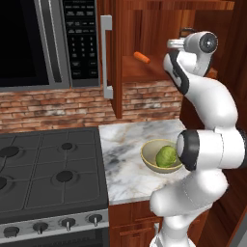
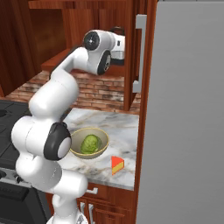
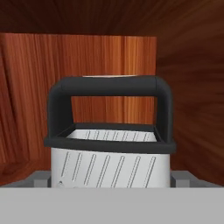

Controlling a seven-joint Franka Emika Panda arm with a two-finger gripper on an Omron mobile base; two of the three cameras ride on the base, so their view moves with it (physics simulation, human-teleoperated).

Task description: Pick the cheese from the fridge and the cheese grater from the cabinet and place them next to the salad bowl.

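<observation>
The cheese grater (image 3: 109, 162), silver with slotted faces and a black top handle, stands upright inside the reddish-brown cabinet (image 1: 144, 29), close in front of the hand. My gripper (image 3: 112, 178) is closed on the grater, with a grey fingertip (image 3: 40, 178) on either side of the grater's body and pressing on it. The arm reaches up into the open cabinet, wrist (image 1: 181, 44) at shelf height. The cheese (image 2: 117, 165), a small orange wedge with a red edge, lies on the marble counter to the right of the salad bowl (image 2: 89, 143), which holds a green lettuce. The grey fridge (image 2: 188, 131) is shut.
An orange carrot (image 1: 142, 57) lies on the cabinet shelf to the left of the hand. The cabinet door (image 1: 116, 58) stands open with its silver handle (image 1: 106, 55) outward. A black microwave (image 1: 29, 43) hangs above the stove (image 1: 48, 169). Brick wall behind the counter (image 1: 125, 159).
</observation>
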